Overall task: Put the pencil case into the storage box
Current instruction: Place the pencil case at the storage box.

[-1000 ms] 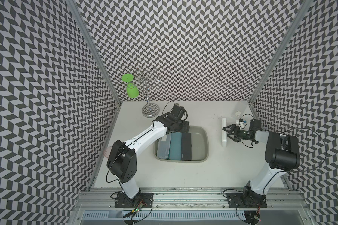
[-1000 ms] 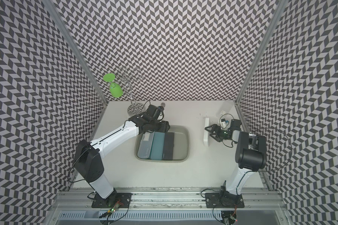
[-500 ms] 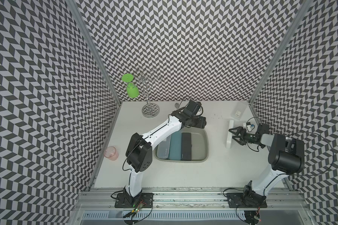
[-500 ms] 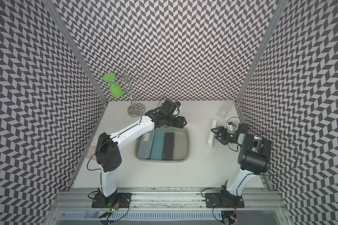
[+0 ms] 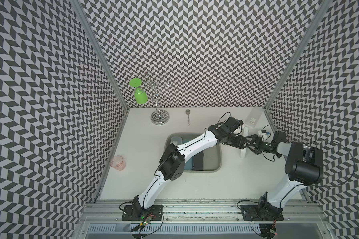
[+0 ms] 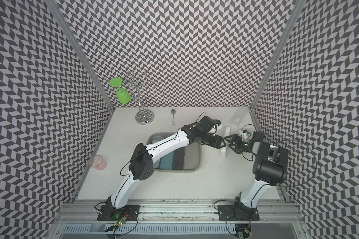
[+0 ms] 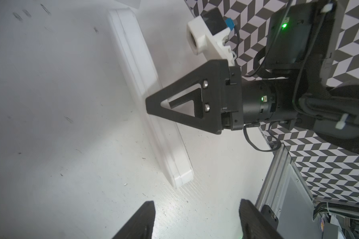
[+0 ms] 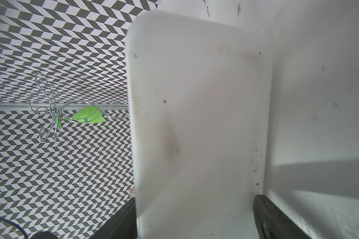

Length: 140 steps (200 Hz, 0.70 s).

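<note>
The white pencil case (image 7: 139, 68) stands on one long edge on the table (image 7: 50, 124), at 3 o'clock of the storage box (image 5: 203, 170) and clear of its rim, its length running from 12 to 6 o'clock. It looks like a hard, smooth plastic shell with a seam along its narrow side. It is probably light and stiff, but slick under hard fingers and easy to tip from that thin footing, and a squeeze near the seam might spring it open. The surest hold is likely at mid-length across the two broad faces, where it is thinnest. The right gripper (image 8: 194, 203) is rolled on its side and clasps the case across its width, one finger at the upper long edge and one down by the table; how firmly, I cannot tell. The left gripper (image 7: 197, 203) is empty, fingers spread, facing the case from 9 o'clock with its arm stretched over the box. In the box other cases (image 5: 197, 163) lie side by side, with bare floor left at its 3 o'clock side. A second ago the left gripper hung over the box's 12 o'clock rim; it has since swung out toward 3 o'clock. The case and the right gripper have meanwhile slid together a little toward 3 o'clock, away from the box.
</note>
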Each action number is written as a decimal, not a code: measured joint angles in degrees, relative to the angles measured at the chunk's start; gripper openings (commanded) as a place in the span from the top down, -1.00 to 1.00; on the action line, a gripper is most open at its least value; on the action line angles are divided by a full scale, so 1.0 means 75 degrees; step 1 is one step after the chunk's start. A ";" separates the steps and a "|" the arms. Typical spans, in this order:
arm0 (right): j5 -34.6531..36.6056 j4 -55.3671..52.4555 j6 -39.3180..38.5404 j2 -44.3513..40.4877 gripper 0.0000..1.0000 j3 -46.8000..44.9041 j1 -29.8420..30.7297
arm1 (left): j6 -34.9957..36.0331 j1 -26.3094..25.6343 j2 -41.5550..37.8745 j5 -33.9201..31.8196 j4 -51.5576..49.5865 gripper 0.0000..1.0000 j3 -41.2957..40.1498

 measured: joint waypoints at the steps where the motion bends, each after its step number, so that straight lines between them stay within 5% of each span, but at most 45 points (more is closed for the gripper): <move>1: 0.0000 0.0003 0.0000 0.0000 -0.73 0.0000 0.0000 | -0.0006 -0.0009 0.0009 0.0000 0.0003 -0.42 0.0000; 140: -0.0114 0.0440 0.0114 -0.0087 -0.73 -0.0315 -0.0017 | -0.0446 -0.0041 0.1134 -0.0446 0.0047 -0.66 0.0755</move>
